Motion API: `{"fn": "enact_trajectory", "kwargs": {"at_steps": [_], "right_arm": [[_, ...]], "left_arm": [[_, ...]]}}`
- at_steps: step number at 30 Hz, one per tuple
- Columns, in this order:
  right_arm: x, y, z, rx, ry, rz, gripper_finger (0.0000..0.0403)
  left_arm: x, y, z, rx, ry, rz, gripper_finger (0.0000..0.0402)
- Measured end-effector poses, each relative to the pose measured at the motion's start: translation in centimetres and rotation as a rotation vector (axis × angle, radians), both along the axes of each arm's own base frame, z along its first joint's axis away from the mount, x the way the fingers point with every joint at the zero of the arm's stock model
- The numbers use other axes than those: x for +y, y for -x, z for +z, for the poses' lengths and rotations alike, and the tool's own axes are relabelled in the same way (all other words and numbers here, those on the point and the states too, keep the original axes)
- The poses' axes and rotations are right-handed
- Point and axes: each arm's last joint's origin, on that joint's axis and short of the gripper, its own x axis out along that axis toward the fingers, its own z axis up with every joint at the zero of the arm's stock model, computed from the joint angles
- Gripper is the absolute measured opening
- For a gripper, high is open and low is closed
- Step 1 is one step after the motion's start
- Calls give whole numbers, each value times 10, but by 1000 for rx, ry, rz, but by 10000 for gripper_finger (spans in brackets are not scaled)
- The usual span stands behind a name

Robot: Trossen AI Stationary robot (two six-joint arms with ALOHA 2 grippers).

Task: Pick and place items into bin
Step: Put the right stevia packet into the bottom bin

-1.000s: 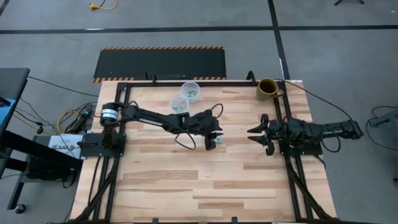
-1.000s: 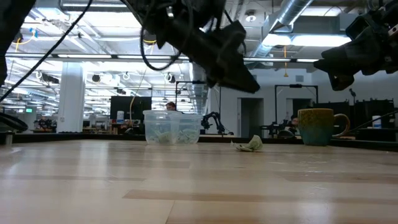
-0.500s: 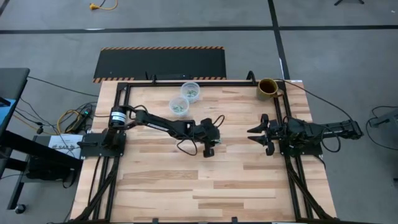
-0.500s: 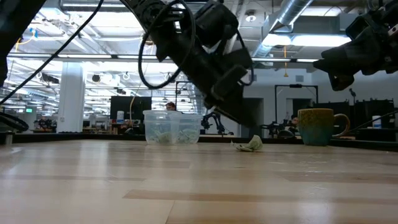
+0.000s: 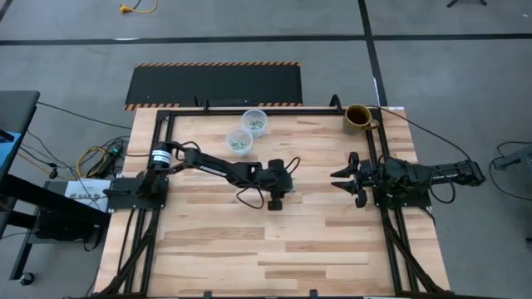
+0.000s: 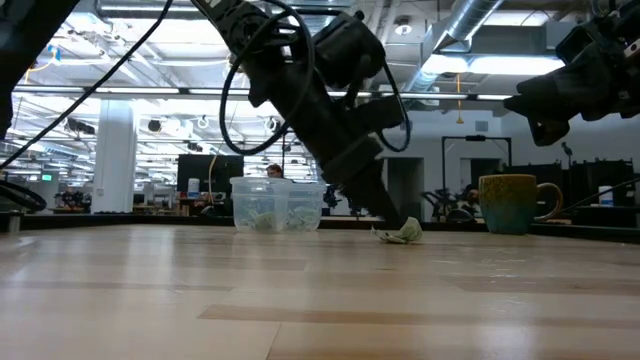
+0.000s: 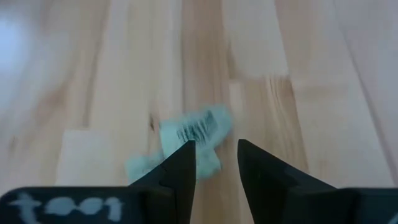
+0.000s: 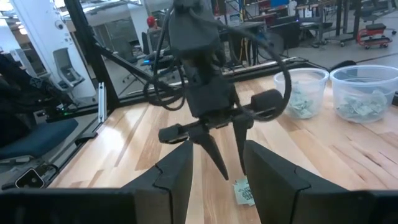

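One small pale green-and-white wrapped piece [image 6: 403,232] lies flat on the wooden table, right of centre [image 5: 292,190]. My left gripper [image 7: 216,158] is open and low over it, fingers slanting down. In the left wrist view the piece [image 7: 194,132] lies just beyond the fingertips, partly behind one finger. Two clear plastic cups [image 5: 239,141] [image 5: 254,120] holding more such pieces stand toward the far edge. My right gripper [image 5: 341,176] waits open at the table's right side and looks at the piece [image 8: 244,190]. My left gripper comes at the wrapped piece from above, slanting from the table's left. One open finger [image 7: 184,163] stands at the piece's near edge [image 7: 205,155]. I cannot tell whether it touches. The piece lies flat on the table.
A green mug [image 5: 357,116] stands at the far right corner, also in the low view [image 6: 510,203]. The cups [image 6: 278,205] stand behind the left arm. Bare wood [image 5: 274,249] stretches across the near half of the table. People and equipment show in the room beyond.
My left gripper has come down from well above the table to just over the wrapped piece, shifting slightly toward the near edge, and its arm has stretched out lower. The piece has stayed where it was.
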Motion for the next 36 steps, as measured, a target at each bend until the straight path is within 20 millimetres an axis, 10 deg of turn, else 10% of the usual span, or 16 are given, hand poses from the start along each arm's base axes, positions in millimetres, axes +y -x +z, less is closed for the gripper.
{"fn": "enact_trajectory", "kwargs": {"at_steps": [36], "right_arm": [[0,0,0,-1,0,0,136]], "left_arm": [[3,-4,-3,-35,-26,-32,110]]}}
